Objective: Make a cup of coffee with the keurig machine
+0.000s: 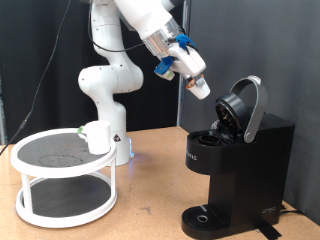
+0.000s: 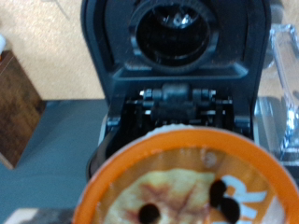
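The keurig machine [image 1: 240,160] stands at the exterior view's right with its rounded lid [image 1: 245,105] raised open. My gripper [image 1: 199,86] hovers just left of and above the open lid, shut on a small round pod [image 1: 203,91]. In the wrist view the pod's orange-brown top [image 2: 187,187] fills the foreground, and behind it are the machine's open lid [image 2: 177,37] and pod chamber [image 2: 177,105]. The white cup [image 1: 97,137] sits on top of a white round stand [image 1: 30,195] at the exterior view's left, far from the gripper. The drip tray [image 1: 205,217] holds nothing.
The robot's white base [image 1: 105,90] stands behind the stand. A black curtain backs the scene. The wooden table [image 1: 150,215] runs between the stand and the machine. A clear water tank [image 2: 283,84] shows at the machine's side in the wrist view.
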